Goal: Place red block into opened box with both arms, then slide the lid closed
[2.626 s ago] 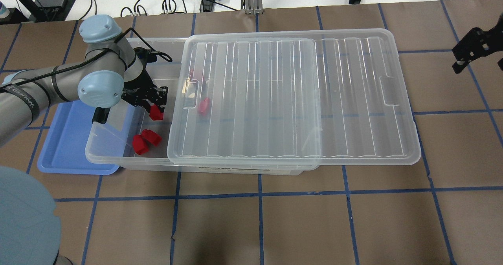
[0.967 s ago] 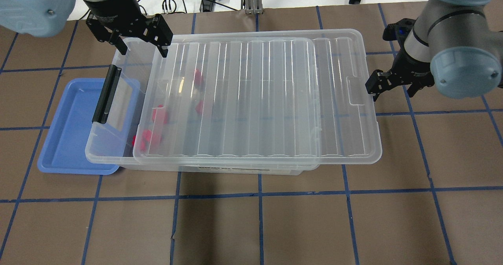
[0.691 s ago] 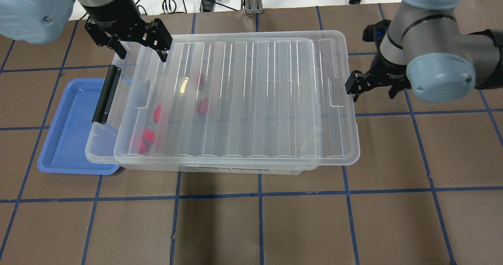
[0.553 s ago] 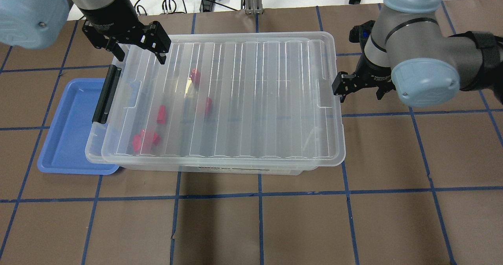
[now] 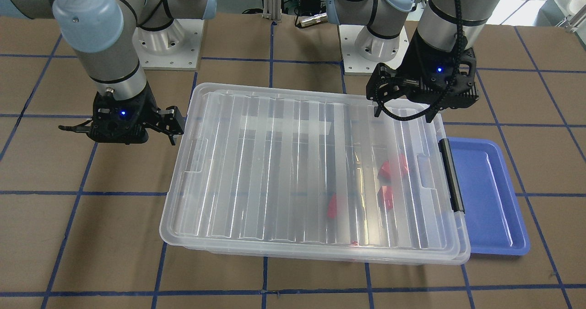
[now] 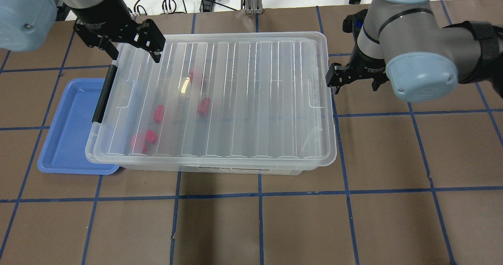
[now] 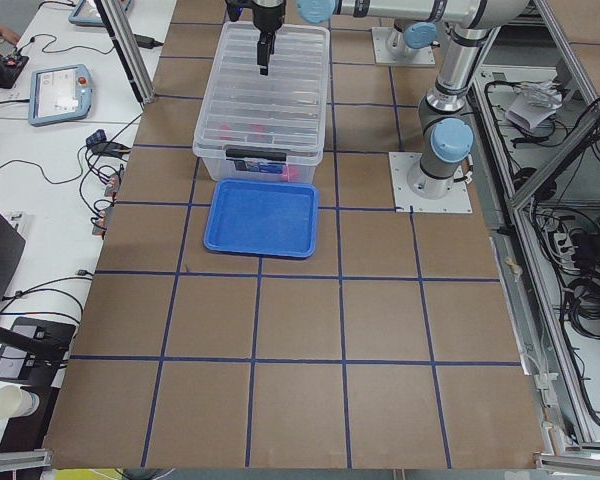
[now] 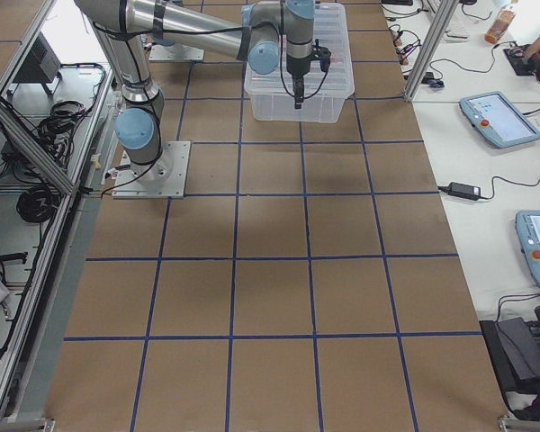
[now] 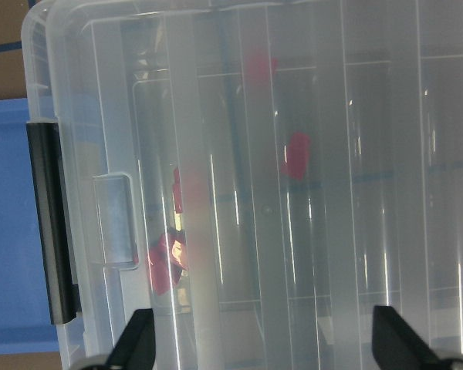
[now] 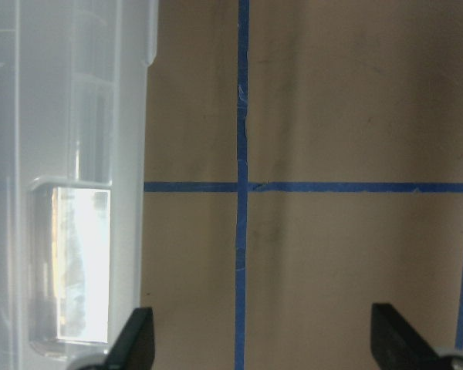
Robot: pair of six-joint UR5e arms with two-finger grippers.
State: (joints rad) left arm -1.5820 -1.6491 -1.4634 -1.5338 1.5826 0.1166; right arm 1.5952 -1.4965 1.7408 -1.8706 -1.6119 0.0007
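The clear box (image 6: 196,167) has its ribbed lid (image 6: 251,96) lying over nearly all of it, a thin strip showing at the black latch bar (image 6: 103,96). Several red blocks show through the lid, among them one red block (image 6: 159,114) and another (image 6: 203,106); they also show in the left wrist view (image 9: 297,154). My left gripper (image 6: 135,55) hangs open above the box's far left corner. My right gripper (image 6: 353,83) is open, one finger (image 5: 176,125) against the lid's right edge (image 10: 135,116).
A blue tray (image 6: 67,139) lies beside the box's latch end, also seen from the front (image 5: 490,199). Both arm bases stand on the table behind the box. Brown table with blue tape lines spreads out in front and to the right.
The left gripper let go of a red block in the box and rose to the far left corner. The right gripper came in and moved left, and the lid slid left over the box.
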